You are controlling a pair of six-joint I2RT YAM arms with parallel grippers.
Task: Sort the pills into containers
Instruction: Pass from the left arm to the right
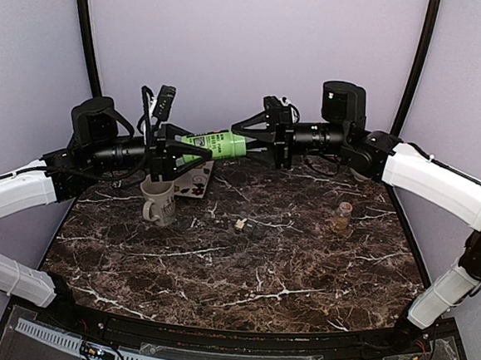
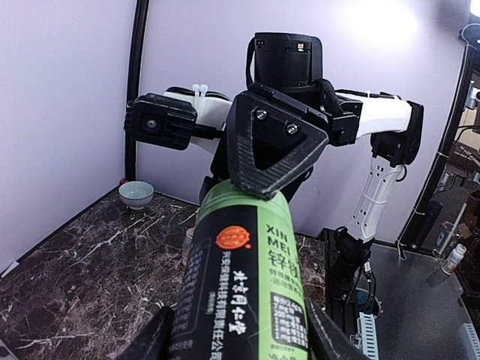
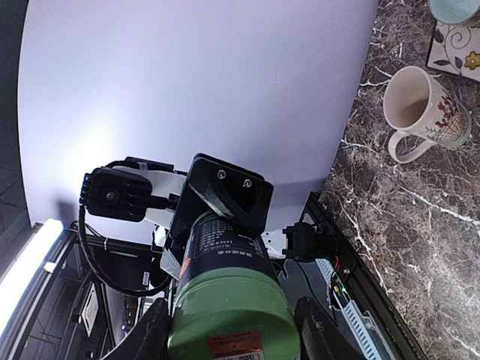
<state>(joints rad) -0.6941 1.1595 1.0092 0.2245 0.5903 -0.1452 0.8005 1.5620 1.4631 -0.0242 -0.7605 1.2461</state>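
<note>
The left end effector opens around one end of a green bottle, and the right end effector is closed partway around the other. The right one holds it above the counter, maybe to twist it open. No pills show; they may be inside.

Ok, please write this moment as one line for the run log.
left hand: opening around bottle | right hand: shut on bottle | bottle: level, above table | mug: upright on table

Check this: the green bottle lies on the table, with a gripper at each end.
No: the green bottle hangs in the air above the table, gripped at one end by the right gripper, with the left gripper opening around the other. The top external view shows it.
</note>
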